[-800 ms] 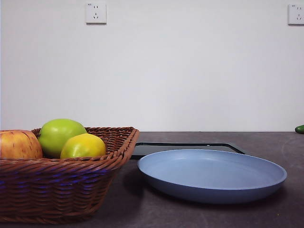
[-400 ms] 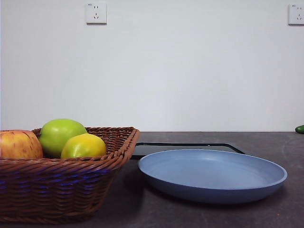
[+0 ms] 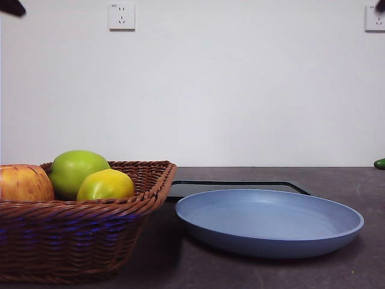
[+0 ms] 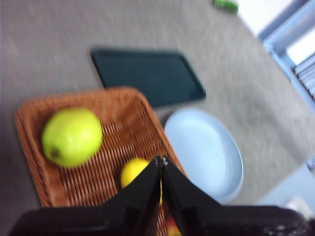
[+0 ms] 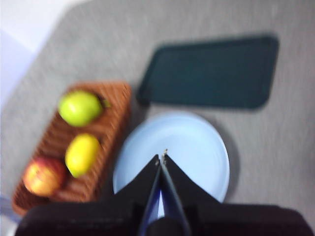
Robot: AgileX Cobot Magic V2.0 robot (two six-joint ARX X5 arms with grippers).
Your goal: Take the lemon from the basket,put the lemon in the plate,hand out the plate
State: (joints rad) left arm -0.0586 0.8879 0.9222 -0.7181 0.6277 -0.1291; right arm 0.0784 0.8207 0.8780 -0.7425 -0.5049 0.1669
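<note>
High above the basket (image 4: 98,147), the left pincer (image 4: 161,160) is hanging with its jaws pressed together and will need to spread them, then come straight down on the lemon (image 3: 106,185), which is lying between the green apple (image 3: 75,170) and the red-yellow apple (image 3: 24,183). The right pincer (image 5: 163,156), likewise pressed together as far as the blurred view shows, is waiting above the plate (image 3: 271,223), which is sitting bare on the surface (image 3: 361,180) just beside the basket, in front of a black tray (image 3: 234,186).

Tapered matte-black fingers (image 4: 147,189)
</note>
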